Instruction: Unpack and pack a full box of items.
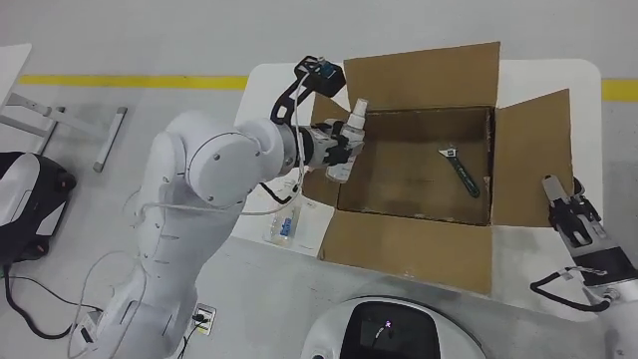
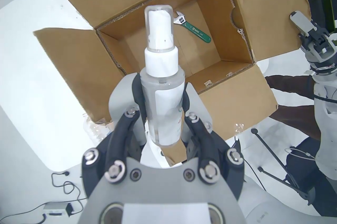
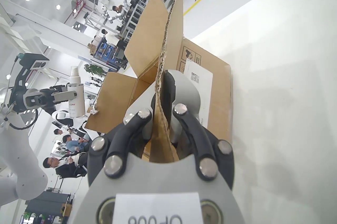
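Observation:
An open cardboard box [image 1: 419,229] stands on the white table with its flaps spread out. Inside lies a green-handled wrench [image 1: 463,172] [image 2: 193,30]. My left gripper [image 1: 346,150] [image 2: 160,101] is shut on a clear spray bottle [image 1: 356,120] [image 2: 162,93] with a white pump and clear cap, held at the box's left rim. In the right wrist view that bottle [image 3: 75,94] shows far off. My right gripper [image 1: 566,202] [image 3: 160,93] is shut on the edge of the box's right flap [image 1: 533,155] [image 3: 168,33].
A small clear bottle with a blue label [image 1: 284,227] lies on the table left of the box. The white table [image 1: 558,80] extends behind and right of the box. A yellow floor line [image 1: 130,81] runs beyond the table.

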